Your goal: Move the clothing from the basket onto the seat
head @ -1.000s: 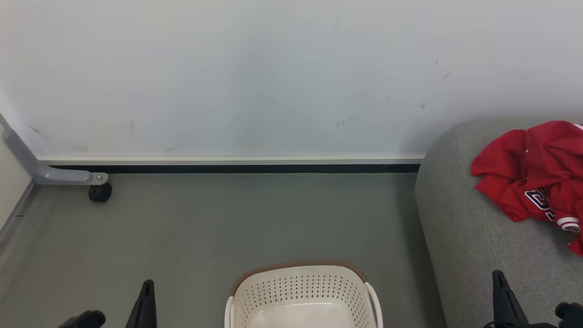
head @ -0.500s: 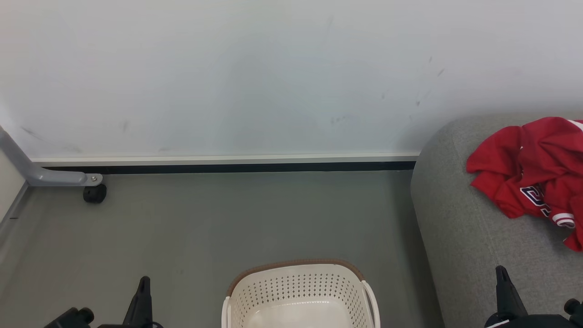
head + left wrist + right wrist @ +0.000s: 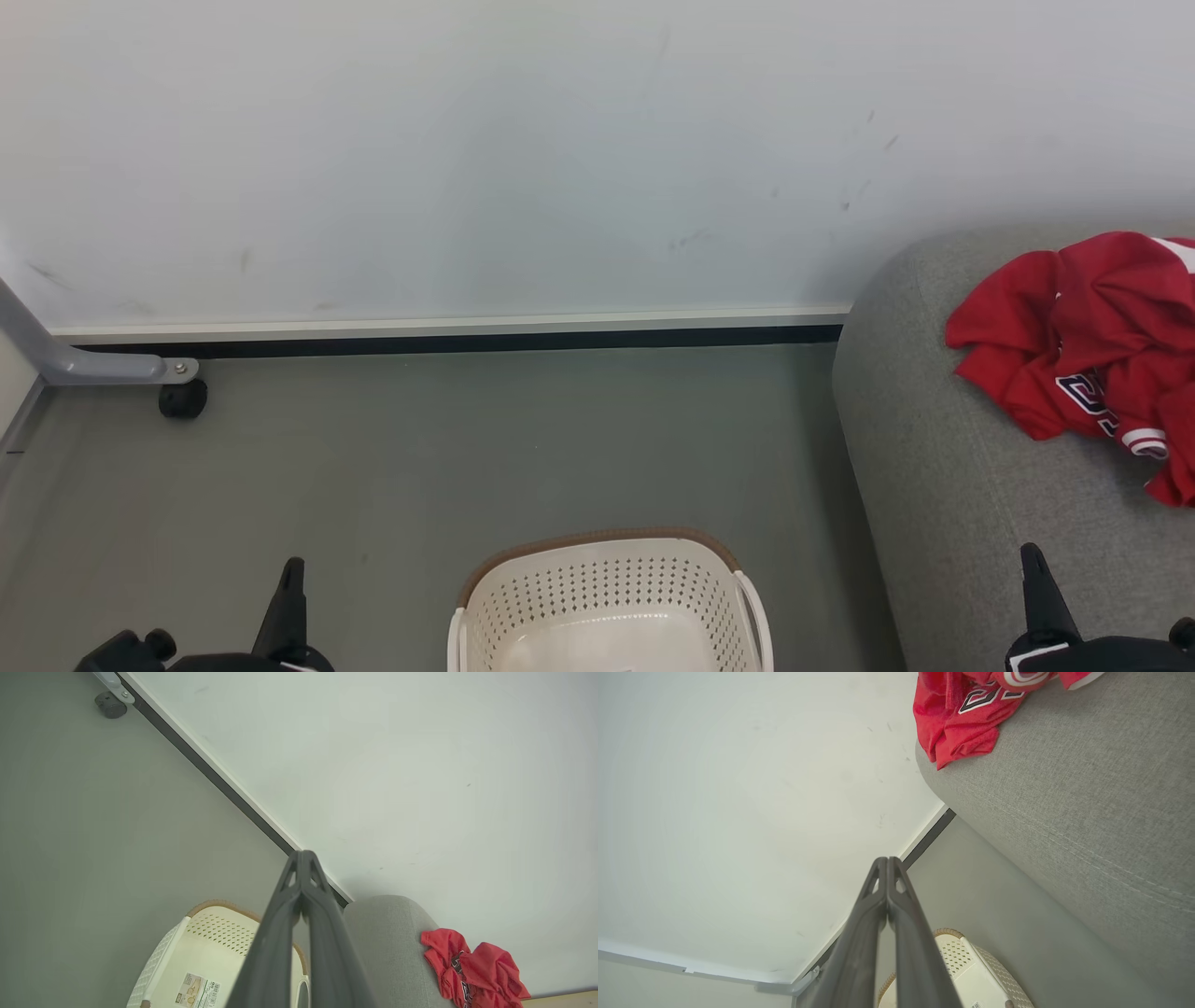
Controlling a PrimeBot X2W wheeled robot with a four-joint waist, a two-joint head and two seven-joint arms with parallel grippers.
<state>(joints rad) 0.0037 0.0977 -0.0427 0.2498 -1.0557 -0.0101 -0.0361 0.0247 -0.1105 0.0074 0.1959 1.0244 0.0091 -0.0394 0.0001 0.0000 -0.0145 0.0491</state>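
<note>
Since a second ago your head camera swung slightly right; both grippers also turned and shifted slightly. Head view: clothing (image 3: 1083,355) heaped on seat (image 3: 952,504), basket (image 3: 597,539) on floor beside it. Left wrist: your left gripper (image 3: 302,856) pressed together, holding nothing. Right wrist: right gripper (image 3: 887,861) likewise.

Item count: one basket (image 3: 607,583), one seat (image 3: 980,523), one heap of red clothing (image 3: 1092,355) (the number of garments in the heap cannot be told). Hands: two, the left hand (image 3: 302,858) and the right hand (image 3: 887,863). Casters: one black caster (image 3: 182,399). Labels: one printed label (image 3: 196,990).
</note>
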